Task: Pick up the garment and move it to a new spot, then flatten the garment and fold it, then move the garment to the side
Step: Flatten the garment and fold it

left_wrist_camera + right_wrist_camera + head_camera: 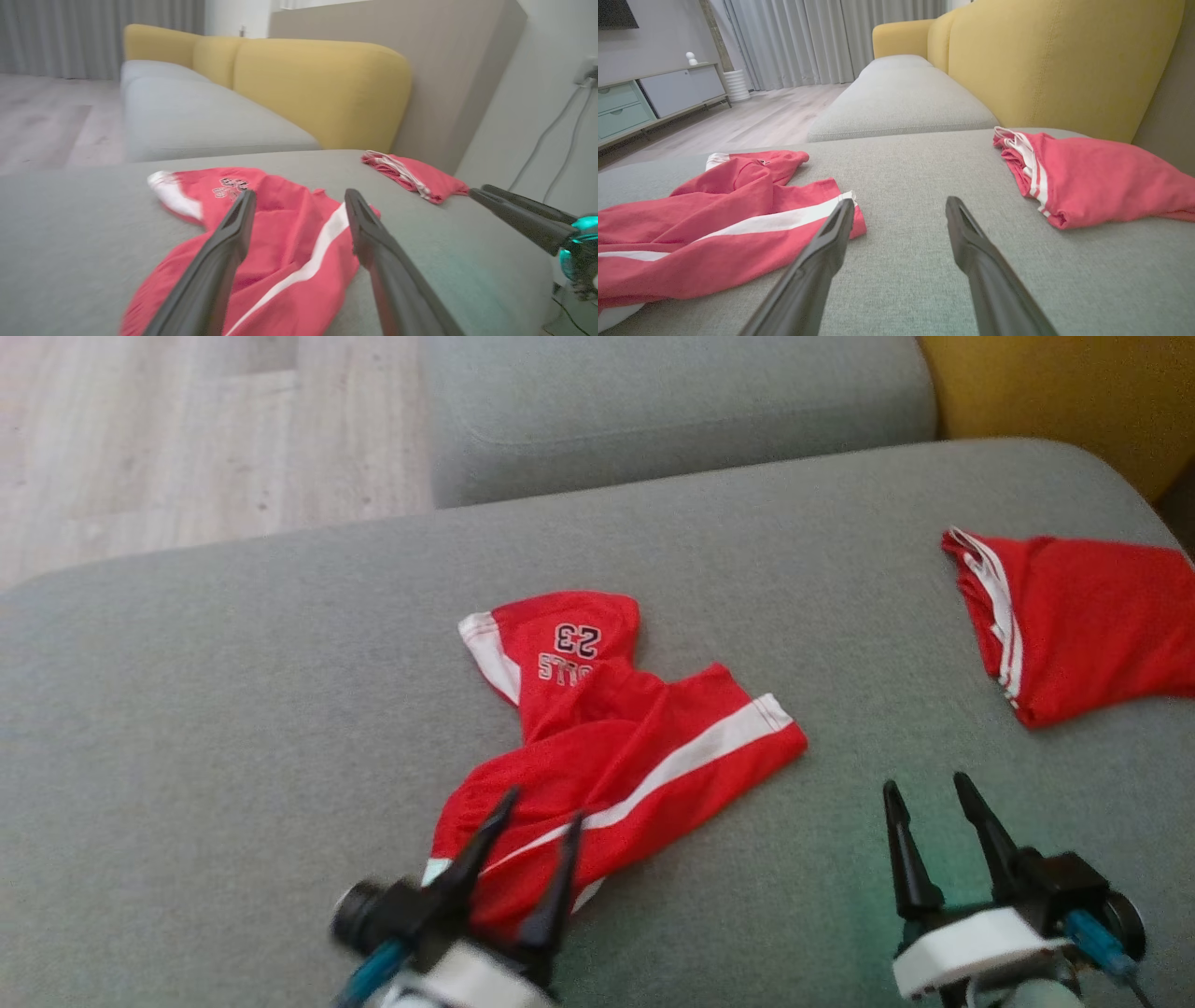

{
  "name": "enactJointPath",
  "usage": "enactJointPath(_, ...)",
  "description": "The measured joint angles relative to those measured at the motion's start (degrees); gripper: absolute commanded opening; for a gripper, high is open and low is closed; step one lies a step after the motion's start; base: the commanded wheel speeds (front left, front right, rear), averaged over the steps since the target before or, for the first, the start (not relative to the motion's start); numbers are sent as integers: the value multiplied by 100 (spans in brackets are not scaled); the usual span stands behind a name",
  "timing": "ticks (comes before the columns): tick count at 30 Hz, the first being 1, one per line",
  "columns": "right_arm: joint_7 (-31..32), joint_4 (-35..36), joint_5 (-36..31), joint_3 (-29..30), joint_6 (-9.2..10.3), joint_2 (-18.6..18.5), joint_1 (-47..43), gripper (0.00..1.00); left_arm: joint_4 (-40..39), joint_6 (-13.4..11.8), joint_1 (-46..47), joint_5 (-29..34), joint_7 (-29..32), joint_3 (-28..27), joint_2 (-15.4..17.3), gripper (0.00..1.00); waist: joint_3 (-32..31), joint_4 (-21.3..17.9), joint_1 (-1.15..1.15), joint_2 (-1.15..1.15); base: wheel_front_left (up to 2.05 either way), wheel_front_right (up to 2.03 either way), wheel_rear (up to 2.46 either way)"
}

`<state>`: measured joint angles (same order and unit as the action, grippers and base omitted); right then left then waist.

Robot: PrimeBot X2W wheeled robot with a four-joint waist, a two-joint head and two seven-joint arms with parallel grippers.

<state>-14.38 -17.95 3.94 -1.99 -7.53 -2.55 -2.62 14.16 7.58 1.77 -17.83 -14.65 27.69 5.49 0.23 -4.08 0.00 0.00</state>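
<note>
**A:** Where are the shorts [607,747], pls?

**B:** Mid-cushion [233,709], crumpled. The near end sits under our left gripper [544,803]. Nothing lifted yet, we judge.

**A:** Fingers?

**B:** Left fingers [560,877] are spread wide over that near end, holding nothing. We can't tell if the tips touch cloth. Right gripper [925,781] is over bare cushion near the striped hem, also wide & empty.

**A:** Why that setup?

**B:** Prob. the left is lined up for the first pinch, as the bunched near end gives it cloth to grab. The right waits close enough to help w/ the flattening. Our read, not fact.

**A:** How do the shorts look?

**B:** Red, w/ a white side stripe running diag. & white hem bands. One leg is twisted up, "23" & lettering showing upside down. Wrinkled, legs overlapped, far from flat.

**A:** The other red item?

**B:** A second garment [1092,625], folded, well apart at the right, near the yellow backrest [1055,392].
</note>
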Motion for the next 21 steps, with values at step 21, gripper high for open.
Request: enactJointPath(21, 0, 385, 175, -493, 0, -2, 737, 100, 3171, 0, 3434, -1501, 825, 2293, -224, 100, 1149, -1084, 1, 0, 0, 0, 0)
